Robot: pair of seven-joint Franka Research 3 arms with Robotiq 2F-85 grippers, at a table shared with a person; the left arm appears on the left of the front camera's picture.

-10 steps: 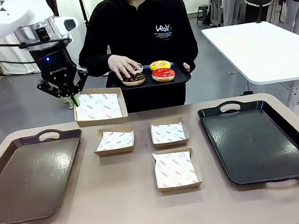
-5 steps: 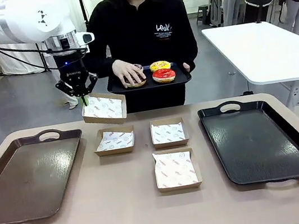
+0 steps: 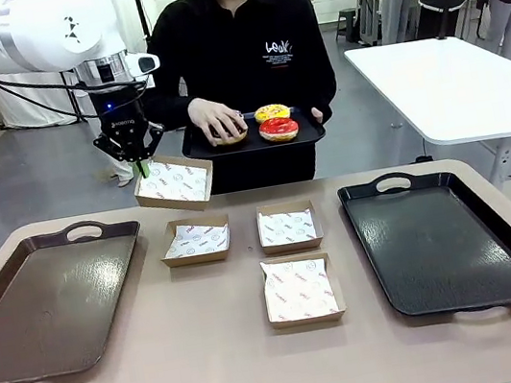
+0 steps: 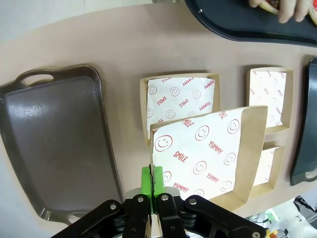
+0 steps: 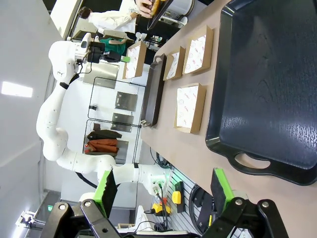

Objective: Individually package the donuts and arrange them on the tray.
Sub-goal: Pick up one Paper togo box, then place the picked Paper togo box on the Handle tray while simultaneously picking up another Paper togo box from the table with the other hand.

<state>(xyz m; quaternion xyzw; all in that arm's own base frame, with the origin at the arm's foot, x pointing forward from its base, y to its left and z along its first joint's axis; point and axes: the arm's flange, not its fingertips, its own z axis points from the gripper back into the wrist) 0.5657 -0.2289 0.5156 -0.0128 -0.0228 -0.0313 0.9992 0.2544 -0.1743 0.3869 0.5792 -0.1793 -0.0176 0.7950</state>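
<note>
While no donut was packed yet, the left gripper (image 3: 137,163) pinched one lined box (image 3: 174,183) by its edge, lifted beside the person's small tray (image 3: 306,132), where the donuts (image 3: 277,128) lay, a hand (image 3: 215,118) on one. Three boxes (image 3: 298,290) on the table and the black tray (image 3: 448,239) stood empty. The right gripper (image 5: 163,187) was spread wide, holding nothing.
</note>
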